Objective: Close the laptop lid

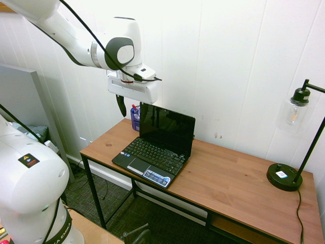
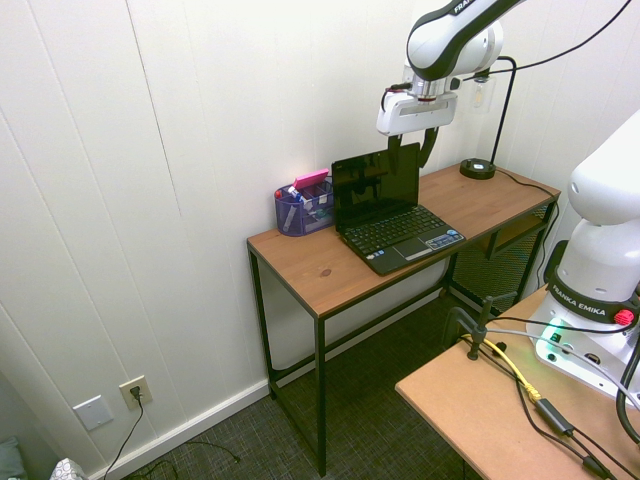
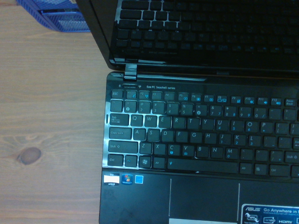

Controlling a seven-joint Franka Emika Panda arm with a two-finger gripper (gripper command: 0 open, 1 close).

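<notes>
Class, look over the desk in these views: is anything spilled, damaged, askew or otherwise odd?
Nothing stands out. The laptop sits flat on the desk with its lid upright and open, the blue mesh organizer and lamp stand upright, and nothing is spilled.

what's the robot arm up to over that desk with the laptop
The white arm holds its gripper just in front of the top edge of the laptop lid, apparently not touching it yet. The lid stands open, roughly upright, over the keyboard on the wooden desk. A blue mesh organizer sits beside the laptop and a black lamp at the far end. It looks set to push the lid shut.
</notes>
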